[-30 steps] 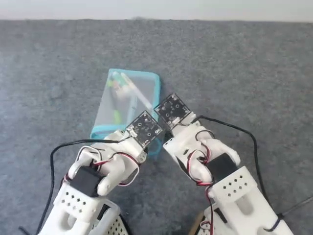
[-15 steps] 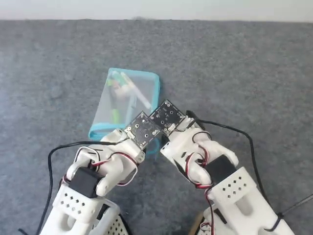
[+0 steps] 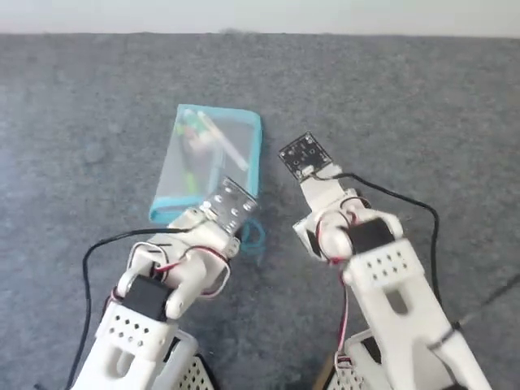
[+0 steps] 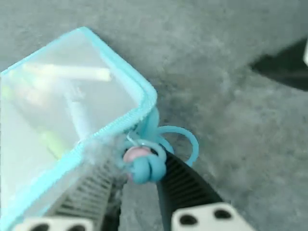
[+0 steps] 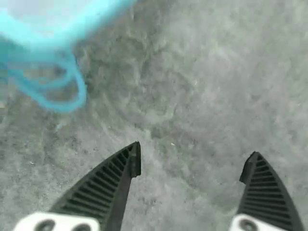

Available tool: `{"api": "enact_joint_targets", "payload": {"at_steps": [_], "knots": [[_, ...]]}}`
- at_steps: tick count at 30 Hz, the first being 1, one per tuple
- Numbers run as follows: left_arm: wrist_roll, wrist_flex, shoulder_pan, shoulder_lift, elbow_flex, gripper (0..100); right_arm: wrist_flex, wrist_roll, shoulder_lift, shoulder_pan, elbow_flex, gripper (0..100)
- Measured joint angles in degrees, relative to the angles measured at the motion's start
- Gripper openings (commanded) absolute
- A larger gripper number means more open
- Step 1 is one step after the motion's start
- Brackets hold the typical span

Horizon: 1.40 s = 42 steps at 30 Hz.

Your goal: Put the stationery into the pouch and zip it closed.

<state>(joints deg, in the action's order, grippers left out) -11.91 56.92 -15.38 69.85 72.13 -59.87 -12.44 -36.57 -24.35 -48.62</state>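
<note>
Translucent, smooth plastic pouch (image 3: 203, 162) is edged in turquoise woven cloth tape; its knotted turquoise cord pull (image 4: 147, 166) looks smooth, slightly glossy. Grey table cloth (image 3: 390, 114) is matt, rough, felt-like. Right gripper (image 5: 192, 161): matt black ribbed plastic fingers (image 5: 113, 185). White arm shells (image 3: 390, 276): smooth plastic.

Grey felt-like mat (image 3: 422, 106) covers the table (pale wall (image 3: 260, 15) behind).
</note>
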Motion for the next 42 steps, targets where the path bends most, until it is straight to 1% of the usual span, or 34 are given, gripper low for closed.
{"api": "enact_joint_targets", "payload": {"at_steps": [3,6,9,12,14,18,22,25,27,33,42], "knots": [[0.09,-4.57,2.99,-5.89,0.0,2,0.0,0.7,3.78,-0.35,1.23,33.3],[0.09,-8.35,4.13,-15.74,-1.14,10,1.14,0.79,5.36,-0.09,1.23,33.3],[0.53,-9.05,4.66,-27.69,-5.45,17,1.32,0.79,5.36,-0.26,1.23,33.3],[1.41,-8.97,4.75,-38.24,-9.85,17,1.58,0.79,5.36,-0.26,1.23,33.3],[2.55,-7.91,4.75,-42.46,-12.57,17,1.58,0.79,5.36,-0.26,1.23,33.3],[6.07,-4.22,5.01,-43.34,-18.73,17,1.58,0.79,5.36,-0.26,1.23,33.3],[10.2,1.05,8.53,-43.34,-26.2,17,1.58,0.79,5.36,-0.18,1.23,33.3],[10.64,4.48,10.99,-43.34,-28.75,17,1.58,0.79,5.36,-0.18,1.23,33.3],[9.23,5.8,11.16,-43.34,-28.48,17,1.58,0.79,5.36,-0.18,1.23,33.3],[6.68,1.49,11.52,-43.34,-22.51,17,2.99,0.88,5.36,-1.32,1.23,33.3],[5.8,1.23,8.26,-43.34,-22.33,17,3.69,0.88,5.36,-2.55,1.23,33.3]]}}
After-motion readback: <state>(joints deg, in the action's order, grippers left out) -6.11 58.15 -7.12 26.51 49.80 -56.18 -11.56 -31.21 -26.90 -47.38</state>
